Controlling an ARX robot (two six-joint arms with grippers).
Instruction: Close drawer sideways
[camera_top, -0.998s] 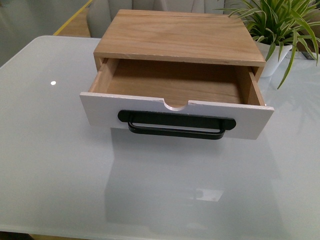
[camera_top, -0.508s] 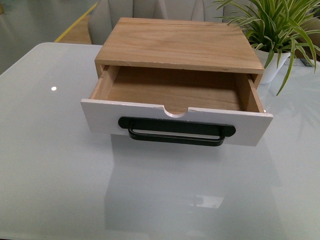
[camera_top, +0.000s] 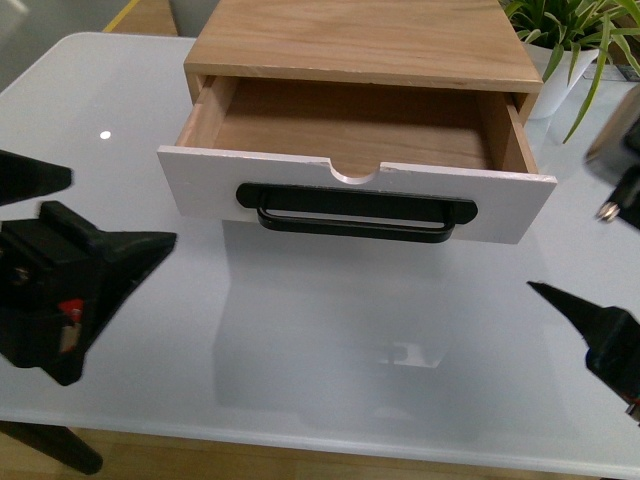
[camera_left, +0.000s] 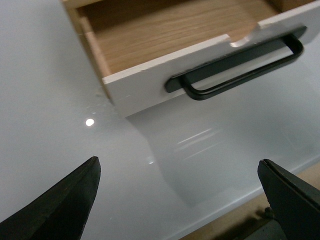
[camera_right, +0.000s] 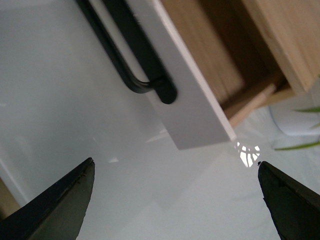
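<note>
The drawer (camera_top: 350, 190) is pulled well out of its wooden case (camera_top: 360, 40). It has a white front, a black bar handle (camera_top: 355, 212) and a notch in its top edge, and its inside is bare wood. My left gripper (camera_top: 123, 208) is open and empty, low over the table to the left of the drawer front. My right gripper (camera_top: 570, 245) is open and empty to the right of the front. The left wrist view shows the open gripper (camera_left: 177, 162) short of the drawer's left corner (camera_left: 145, 82). The right wrist view shows the open gripper (camera_right: 176, 163) short of the right corner (camera_right: 195, 115).
The case stands on a glossy white table (camera_top: 330, 350), whose near edge runs just below both grippers. A potted plant (camera_top: 575, 30) in a white pot (camera_top: 555, 80) stands at the back right, close to the case's right side.
Both grippers have come into the front view, one on each side of the drawer front. The view has tilted down and closer. The drawer is open as before.
</note>
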